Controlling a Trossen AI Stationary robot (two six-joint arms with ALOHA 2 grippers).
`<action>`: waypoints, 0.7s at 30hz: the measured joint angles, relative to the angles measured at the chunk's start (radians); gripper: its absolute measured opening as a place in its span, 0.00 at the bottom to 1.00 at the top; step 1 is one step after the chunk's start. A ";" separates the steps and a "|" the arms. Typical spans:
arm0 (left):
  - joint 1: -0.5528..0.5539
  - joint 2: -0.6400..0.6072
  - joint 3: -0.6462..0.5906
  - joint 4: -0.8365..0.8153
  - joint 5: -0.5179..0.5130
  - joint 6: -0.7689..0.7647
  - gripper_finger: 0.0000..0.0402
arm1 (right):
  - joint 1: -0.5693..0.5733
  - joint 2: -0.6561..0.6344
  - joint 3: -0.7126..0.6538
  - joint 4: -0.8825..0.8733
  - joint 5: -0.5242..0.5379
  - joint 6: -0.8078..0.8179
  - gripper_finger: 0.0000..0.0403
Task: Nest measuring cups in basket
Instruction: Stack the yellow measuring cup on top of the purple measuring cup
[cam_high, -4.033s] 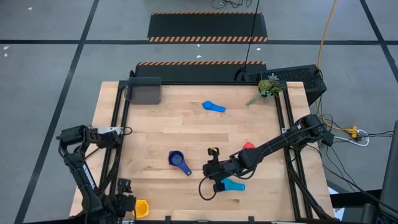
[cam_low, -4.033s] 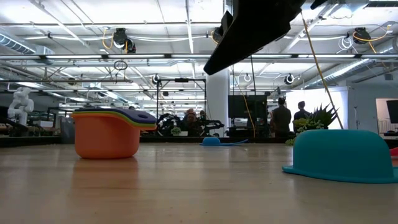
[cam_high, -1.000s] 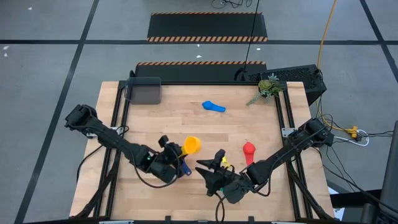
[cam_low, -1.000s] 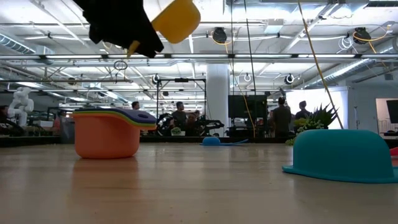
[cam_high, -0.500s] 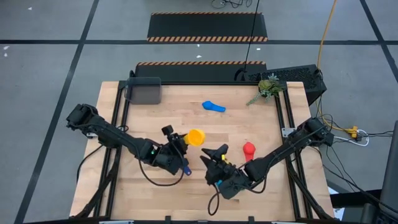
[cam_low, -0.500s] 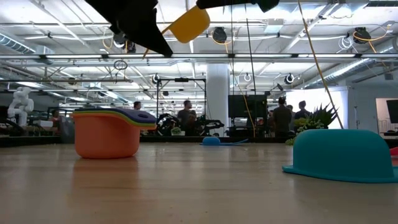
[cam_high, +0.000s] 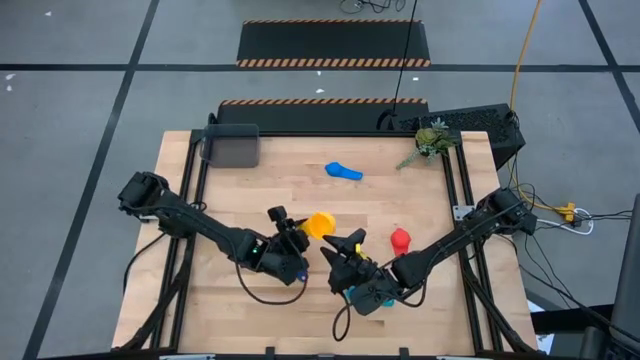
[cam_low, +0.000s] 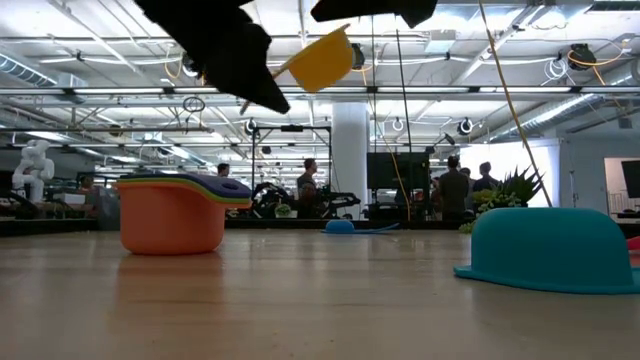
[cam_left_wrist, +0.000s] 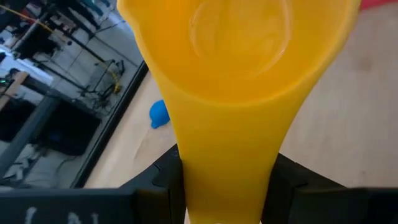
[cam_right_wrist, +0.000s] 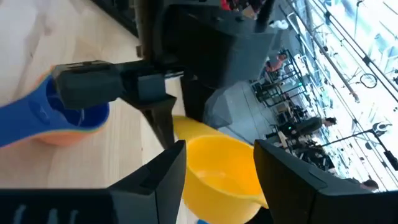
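My left pincer (cam_high: 291, 228) grips the yellow cup (cam_high: 319, 224) by its handle, raised above the middle of the worktop (cam_high: 420, 190); my right pincer (cam_high: 346, 246) stands open just short of the cup's bowl; the basket (cam_high: 231, 146) sits at the far left corner.

In the low view both arms are cut off by the top edge, so only dark shapes show. The light blue cup (cam_low: 553, 250) is cut at the right edge, and its handle is not visible. In the left wrist view the yellow cup (cam_left_wrist: 236, 81) fills the picture; its rim runs past the top edge. It hides the left gripper (cam_left_wrist: 227, 180), except for two dark fingers (cam_left_wrist: 165, 177) beside the handle. People far behind are too small to tell.
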 joint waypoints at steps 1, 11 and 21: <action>0.003 0.010 0.016 -0.001 0.000 -0.001 0.34 | 0.000 0.000 0.000 -0.008 -0.001 0.011 0.45; -0.012 0.092 0.152 -0.081 -0.033 0.078 0.34 | -0.025 0.000 0.000 -0.135 -0.084 0.125 0.45; -0.020 0.113 0.201 -0.155 -0.053 0.048 0.34 | -0.037 0.000 0.001 -0.220 -0.080 0.161 0.41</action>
